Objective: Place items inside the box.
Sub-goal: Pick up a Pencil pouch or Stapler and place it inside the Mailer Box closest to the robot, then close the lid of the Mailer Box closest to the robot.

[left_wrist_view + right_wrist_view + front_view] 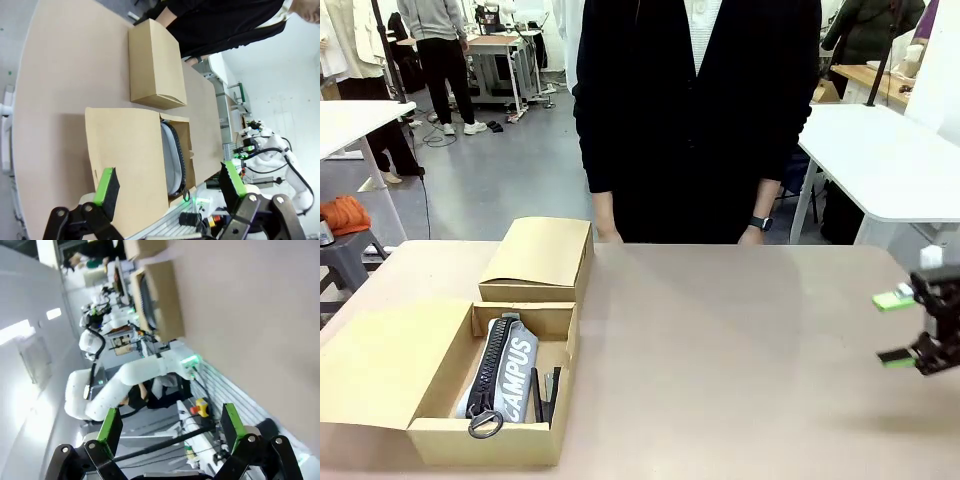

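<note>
Grey pouch (510, 378): judged soft and light; laid inside the open cardboard box (485, 443); best taken mid-body.
Black items (546, 396): slim, tucked beside the pouch; kind cannot be told.
Left jaws: spread wide, nothing held, above the box flap.
Right jaws: spread wide, nothing held, over the table (740, 340) at its right side.
Surface: smooth beige.
Room: workshop; a person (695, 120) is stood opposite.

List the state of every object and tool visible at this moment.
Brown cardboard box with hinged lid: open, lid folded out left.
Grey "CAMPUS" zip pouch: inside the open box, zip looks closed.
Slim black items: inside the box beside the pouch, kind unclear.
Second brown cardboard box: closed, behind the open one.
Left tool: open, empty.
Right tool: open, empty.
</note>
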Tool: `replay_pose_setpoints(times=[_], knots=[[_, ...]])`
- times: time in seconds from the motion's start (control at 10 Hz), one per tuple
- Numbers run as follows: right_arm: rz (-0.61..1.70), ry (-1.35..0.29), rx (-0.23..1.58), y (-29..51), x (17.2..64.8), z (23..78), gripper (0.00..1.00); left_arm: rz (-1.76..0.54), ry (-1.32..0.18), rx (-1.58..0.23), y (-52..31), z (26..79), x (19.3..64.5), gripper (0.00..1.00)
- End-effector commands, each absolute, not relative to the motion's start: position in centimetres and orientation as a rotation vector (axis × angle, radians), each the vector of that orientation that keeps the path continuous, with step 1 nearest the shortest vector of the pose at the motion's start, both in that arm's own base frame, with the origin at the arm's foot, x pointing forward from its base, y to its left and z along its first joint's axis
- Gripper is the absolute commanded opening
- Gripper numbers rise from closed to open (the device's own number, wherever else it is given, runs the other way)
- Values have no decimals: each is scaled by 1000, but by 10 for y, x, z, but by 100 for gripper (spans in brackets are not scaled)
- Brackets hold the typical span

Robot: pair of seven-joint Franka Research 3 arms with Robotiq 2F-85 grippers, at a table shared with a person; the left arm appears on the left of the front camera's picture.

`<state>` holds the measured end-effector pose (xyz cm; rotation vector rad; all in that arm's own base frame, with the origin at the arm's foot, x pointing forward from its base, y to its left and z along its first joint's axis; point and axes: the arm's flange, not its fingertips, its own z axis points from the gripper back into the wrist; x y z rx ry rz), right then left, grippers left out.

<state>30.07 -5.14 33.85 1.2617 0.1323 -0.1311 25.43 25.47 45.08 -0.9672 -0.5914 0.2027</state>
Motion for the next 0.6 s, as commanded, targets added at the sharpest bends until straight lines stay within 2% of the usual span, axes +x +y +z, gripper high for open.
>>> replay_pose_setpoints(times=[0.0, 0.5], knots=[[-127, 152, 1263, -29, 306, 365, 100, 189, -611, -977, 254, 451, 255, 100], [-127, 152, 1263, -29, 306, 365, 100, 189, -611, -977, 254, 451, 255, 100]])
